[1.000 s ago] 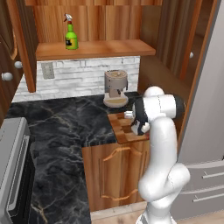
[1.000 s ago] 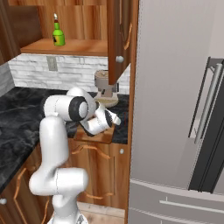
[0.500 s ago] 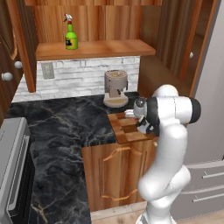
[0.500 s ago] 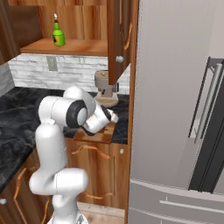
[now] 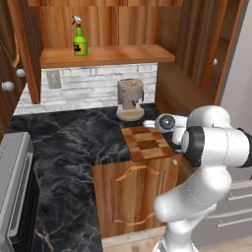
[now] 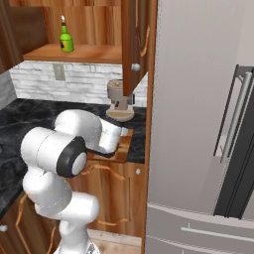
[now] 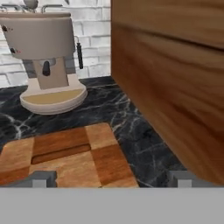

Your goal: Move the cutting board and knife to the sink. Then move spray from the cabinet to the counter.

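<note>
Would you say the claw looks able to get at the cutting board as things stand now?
Probably yes: the claw is open and raised above the cutting board, with nothing between them. The coffee machine stands well behind.

The cutting board (image 5: pixel 147 142) is a check of light tan and darker reddish-brown wooden blocks. The counter (image 5: pixel 69 142) is black marble run through with pale grey and golden veins. The spray (image 5: pixel 79 43) is bright green with a white nozzle, a red tip and a black-and-yellow label. The cabinet (image 5: pixel 106 27) is warm reddish-brown wood with vertical grain, and its door knobs (image 5: pixel 19 73) are white. The coffee machine (image 7: pixel 46 57) is beige with a tan tray and small dark parts. The wall (image 5: pixel 93 88) behind it is whitish-grey brick. The fridge (image 6: pixel 198 124) is plain grey with light silver-grey handles (image 6: pixel 235 144). The arm (image 5: pixel 206 162) is white with dark joints.
</note>
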### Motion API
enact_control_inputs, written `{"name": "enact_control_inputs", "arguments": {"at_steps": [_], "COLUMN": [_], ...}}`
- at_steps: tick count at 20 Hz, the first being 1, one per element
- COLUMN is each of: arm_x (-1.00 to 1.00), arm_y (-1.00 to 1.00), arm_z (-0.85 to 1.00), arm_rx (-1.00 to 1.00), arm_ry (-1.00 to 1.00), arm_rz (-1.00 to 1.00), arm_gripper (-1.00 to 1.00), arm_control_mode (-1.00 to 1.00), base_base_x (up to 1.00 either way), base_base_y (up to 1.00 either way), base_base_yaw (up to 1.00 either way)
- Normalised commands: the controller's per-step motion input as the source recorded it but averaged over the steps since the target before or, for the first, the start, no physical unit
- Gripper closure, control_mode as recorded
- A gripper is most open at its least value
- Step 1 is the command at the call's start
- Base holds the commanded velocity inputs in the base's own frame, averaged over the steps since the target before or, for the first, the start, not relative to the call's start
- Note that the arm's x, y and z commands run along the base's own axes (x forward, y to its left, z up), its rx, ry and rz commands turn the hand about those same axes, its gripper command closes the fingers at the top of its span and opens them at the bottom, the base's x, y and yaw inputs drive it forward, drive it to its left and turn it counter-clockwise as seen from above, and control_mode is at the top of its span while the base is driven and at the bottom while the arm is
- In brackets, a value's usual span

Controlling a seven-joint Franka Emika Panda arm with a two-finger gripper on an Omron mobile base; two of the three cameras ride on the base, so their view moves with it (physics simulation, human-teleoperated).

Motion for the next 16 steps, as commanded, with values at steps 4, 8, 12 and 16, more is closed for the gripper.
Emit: {"name": "enact_control_inputs", "arguments": {"at_steps": [4,8,12,16], "arm_x": [-0.71,-0.55,-0.48,-0.44], "arm_y": [0.26,0.08,0.15,0.26], "arm_z": [1.0,1.0,1.0,0.98], "arm_rx": [0.09,0.15,0.17,0.21], "arm_ry": [0.0,-0.01,0.0,0.0], "arm_rz": [0.0,-0.01,0.0,0.0], "arm_gripper": [-1.0,-1.0,-1.0,-1.0], "arm_control_mode": [-1.0,-1.0,-1.0,-1.0], "base_base_x": [0.0,0.0,0.0,0.0], "base_base_y": [0.0,0.0,0.0,0.0], "base_base_yaw": [0.0,0.0,0.0,0.0]}}
